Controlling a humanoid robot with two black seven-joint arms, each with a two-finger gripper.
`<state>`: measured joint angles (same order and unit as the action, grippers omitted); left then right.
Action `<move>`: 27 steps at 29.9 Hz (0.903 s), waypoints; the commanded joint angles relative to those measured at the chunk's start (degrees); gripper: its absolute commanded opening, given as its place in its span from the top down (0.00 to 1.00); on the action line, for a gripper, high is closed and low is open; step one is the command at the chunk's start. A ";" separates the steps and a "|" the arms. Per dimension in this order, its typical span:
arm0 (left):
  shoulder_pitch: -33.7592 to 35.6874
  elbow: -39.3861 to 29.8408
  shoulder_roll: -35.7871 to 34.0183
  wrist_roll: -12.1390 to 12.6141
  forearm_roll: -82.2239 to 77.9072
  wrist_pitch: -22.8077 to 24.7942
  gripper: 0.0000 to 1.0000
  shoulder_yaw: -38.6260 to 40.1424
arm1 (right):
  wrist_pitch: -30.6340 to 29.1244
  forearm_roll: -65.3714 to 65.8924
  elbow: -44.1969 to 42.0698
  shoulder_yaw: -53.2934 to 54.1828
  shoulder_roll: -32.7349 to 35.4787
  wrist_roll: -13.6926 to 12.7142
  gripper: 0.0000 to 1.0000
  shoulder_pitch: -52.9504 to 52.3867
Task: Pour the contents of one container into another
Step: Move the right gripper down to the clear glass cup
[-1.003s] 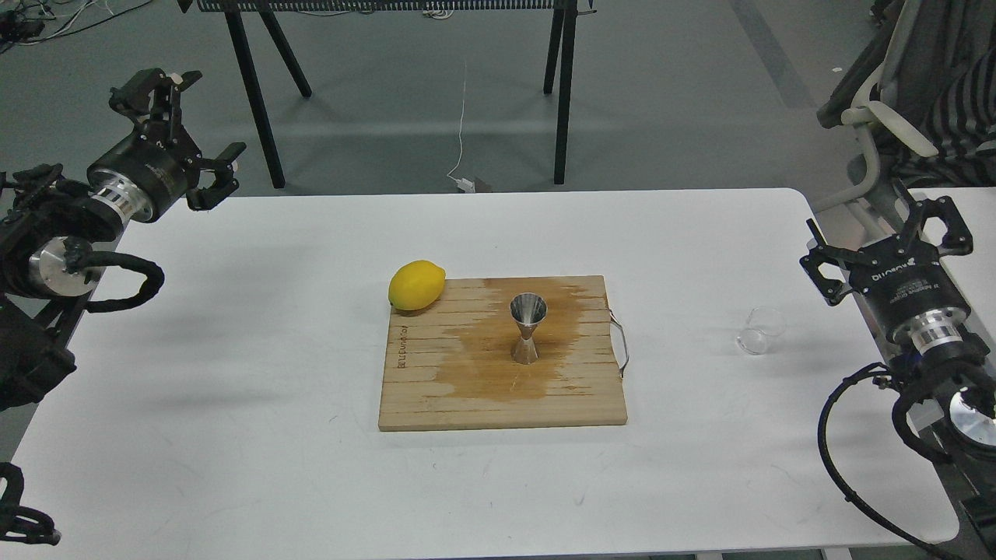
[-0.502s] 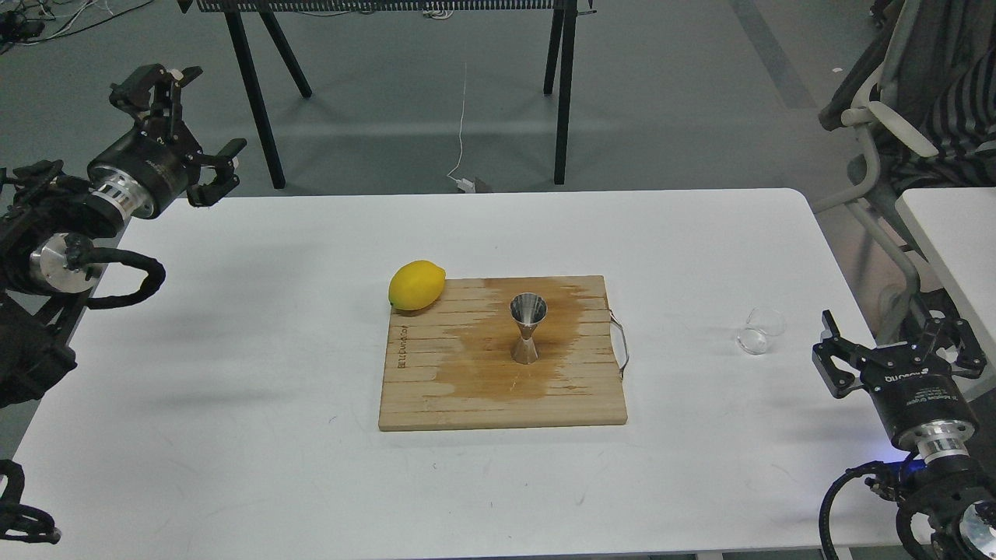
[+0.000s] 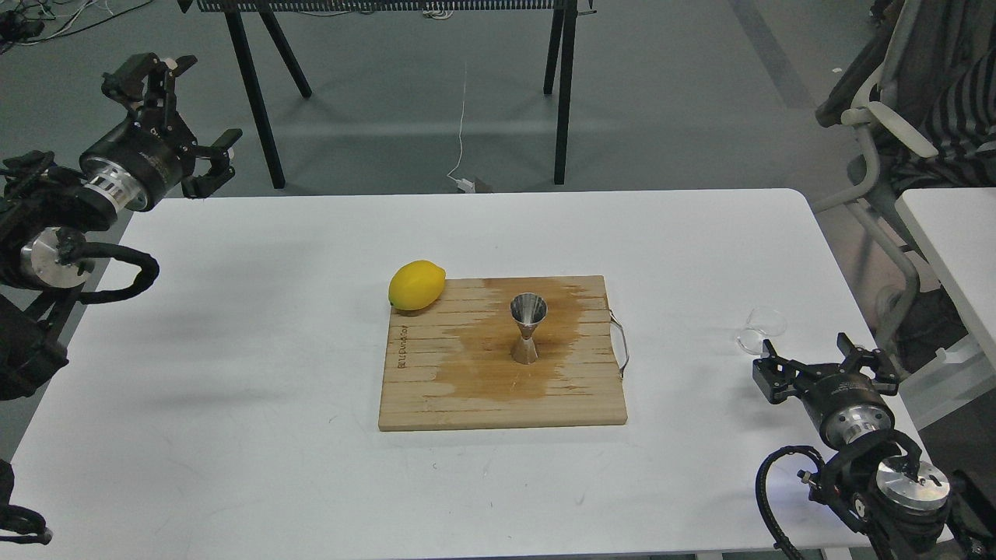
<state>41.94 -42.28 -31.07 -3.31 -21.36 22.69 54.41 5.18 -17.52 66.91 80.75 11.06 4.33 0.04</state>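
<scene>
A small clear glass cup (image 3: 759, 329) stands on the white table (image 3: 272, 373) at the right. The steel jigger (image 3: 527, 327) stands upright on the wet middle of a wooden cutting board (image 3: 436, 397). My right gripper (image 3: 823, 364) is open just below and to the right of the glass cup, with its fingers spread and nothing between them. My left gripper (image 3: 175, 109) is open high at the far left, beyond the table's back left corner, far from both containers.
A yellow lemon (image 3: 416, 285) lies at the board's back left corner. A metal handle (image 3: 620, 343) sticks out of the board's right edge. Black table legs (image 3: 253, 93) stand behind, and a chair (image 3: 895, 124) and a second table (image 3: 953, 249) at the right.
My right arm has swung down and left, bringing its gripper from the table's right edge to just beside the glass cup. My left gripper rose slightly. Cup, jigger and lemon stayed put.
</scene>
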 commanded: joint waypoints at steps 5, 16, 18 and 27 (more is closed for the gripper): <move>-0.02 -0.08 -0.39 0.06 0.00 -0.19 0.00 0.00 | -3.42 0.12 -7.32 -5.69 -0.07 -0.55 0.01 -5.40; 0.16 -0.26 -1.80 0.06 0.00 -0.10 0.00 0.00 | -5.52 0.12 -16.19 -6.04 -2.71 -1.61 0.01 -10.49; 0.16 -0.26 -1.98 0.06 0.00 -0.10 0.00 0.00 | -6.32 0.12 -17.60 -6.13 -2.80 -1.96 0.01 -11.20; 0.25 -0.26 -2.59 0.06 0.00 -0.10 0.00 0.09 | -7.02 0.12 -22.35 -6.22 -3.68 -2.31 0.02 -13.93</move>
<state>42.20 -42.54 -33.65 -3.25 -21.36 22.59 54.41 -1.57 -17.40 45.78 74.55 7.45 2.12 -13.23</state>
